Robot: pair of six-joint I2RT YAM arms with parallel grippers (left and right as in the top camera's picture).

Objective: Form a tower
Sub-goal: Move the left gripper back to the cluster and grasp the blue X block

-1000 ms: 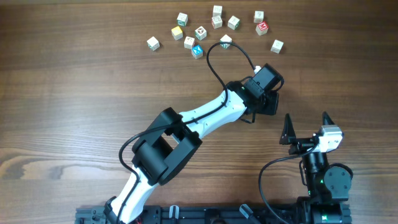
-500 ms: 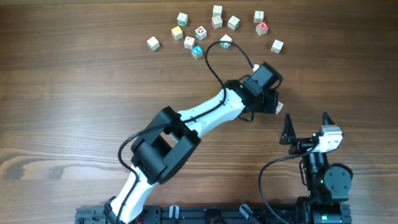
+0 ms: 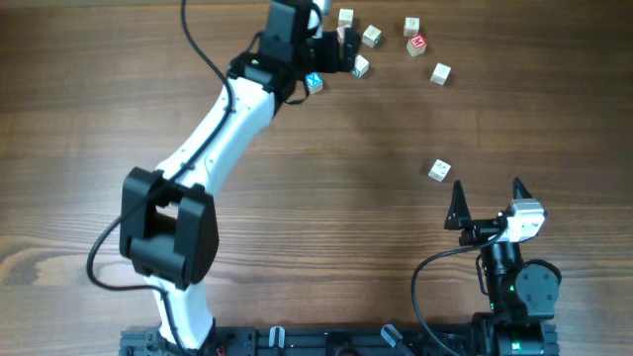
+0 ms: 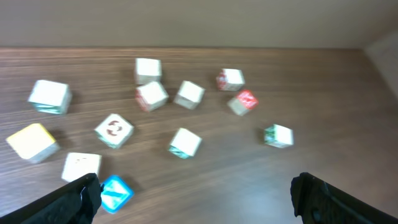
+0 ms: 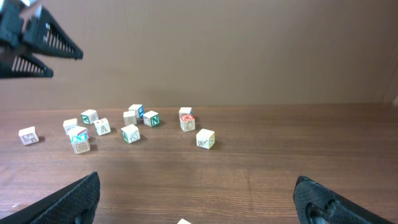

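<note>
The left gripper [image 4: 196, 190] hovers wide open and empty above the loose cubes [image 4: 185, 142], likely choosing the next block for the tower [image 3: 439, 170]. The right gripper [image 3: 487, 190] waits open, empty.

The left arm [image 3: 223, 109] has smooth white shells between chunky black joint housings, and a thin black cable [image 3: 185, 20] trails from it. The right arm [image 3: 514, 282] is black, with a green light [image 3: 510, 288] and a silver-white block [image 3: 524, 220]. The left tool [image 4: 202, 202] and the right tool [image 3: 487, 203] carry black pointed fingers [image 3: 456, 206].
</note>
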